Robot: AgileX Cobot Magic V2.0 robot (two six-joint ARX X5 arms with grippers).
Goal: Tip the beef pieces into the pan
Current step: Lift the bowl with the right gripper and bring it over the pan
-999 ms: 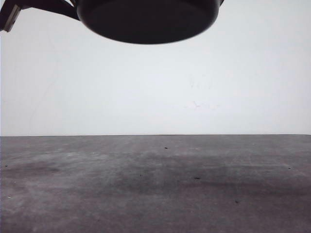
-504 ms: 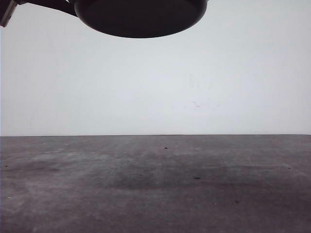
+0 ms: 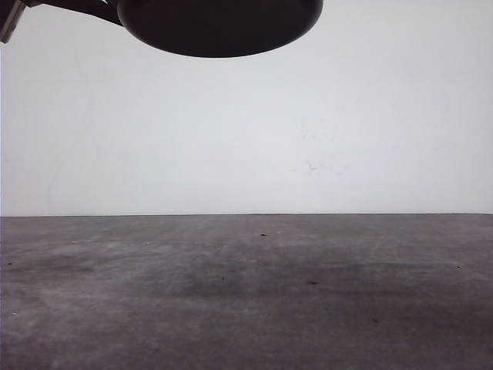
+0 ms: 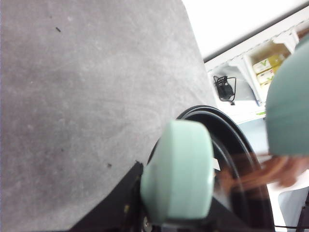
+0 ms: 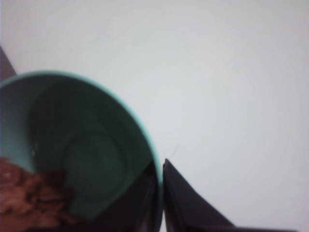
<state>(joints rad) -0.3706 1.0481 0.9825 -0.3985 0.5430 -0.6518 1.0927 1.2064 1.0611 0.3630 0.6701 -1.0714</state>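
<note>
- The beef pieces lie as a reddish-brown heap against the lower inner wall of a teal bowl, which is tipped on its side; in the left wrist view a reddish-brown blur sits over the pan's rim, below the bowl
- The pan hangs high above the grey table in the front view, its dark underside facing the camera, well apart from the tabletop
- In the left wrist view the pan's black rim curves behind the mint-green handle, which stands close to the lens
- Left gripper: dark parts sit at the base of the handle, which appears to be held, but the fingers are hidden, so how far apart they are cannot be told
- Right gripper: its dark fingers are pinched on the bowl's rim, one inside the wall and one outside, closed tight against it
- A white wall stands behind the table
</note>
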